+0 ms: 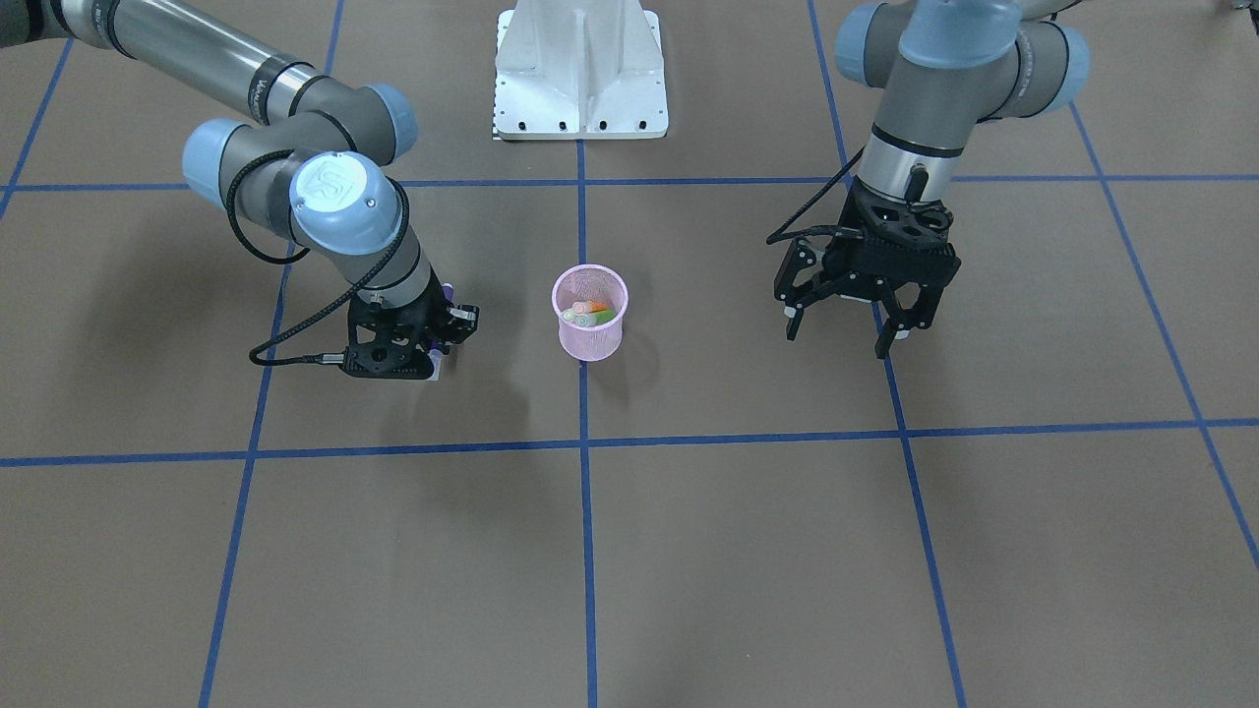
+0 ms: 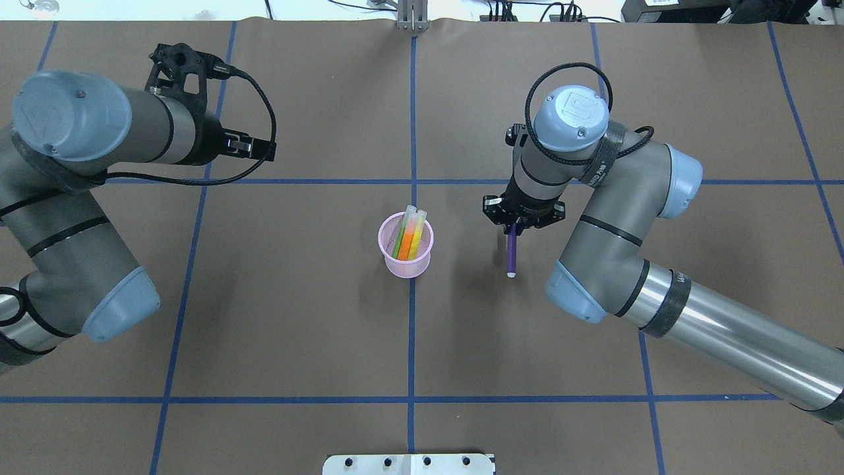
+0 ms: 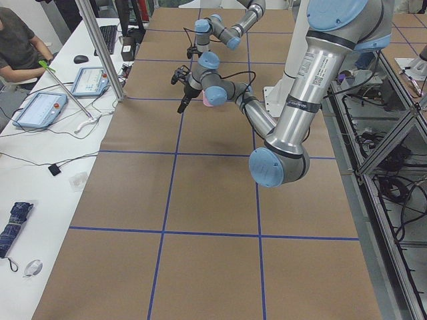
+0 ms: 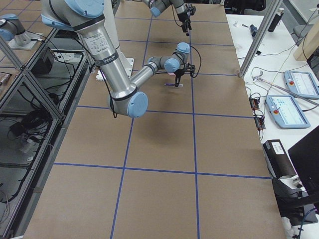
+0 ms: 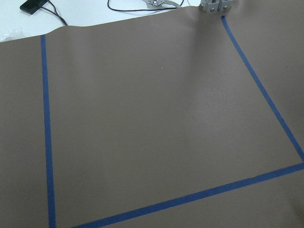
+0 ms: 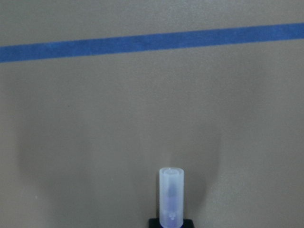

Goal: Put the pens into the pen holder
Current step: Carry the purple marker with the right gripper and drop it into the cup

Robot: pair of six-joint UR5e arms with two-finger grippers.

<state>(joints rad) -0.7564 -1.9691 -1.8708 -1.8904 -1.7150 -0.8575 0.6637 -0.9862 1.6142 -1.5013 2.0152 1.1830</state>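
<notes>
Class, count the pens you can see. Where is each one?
3. The orange pen and green pen stand in the pen holder; the purple pen is in the right hand, beside the holder. No others show.

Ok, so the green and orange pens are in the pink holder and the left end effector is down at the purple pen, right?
No. The right end effector is down at the purple pen, as the overhead exterior view shows; the left end effector hangs open and empty. The green pen and orange pen are in the pink holder.
</notes>
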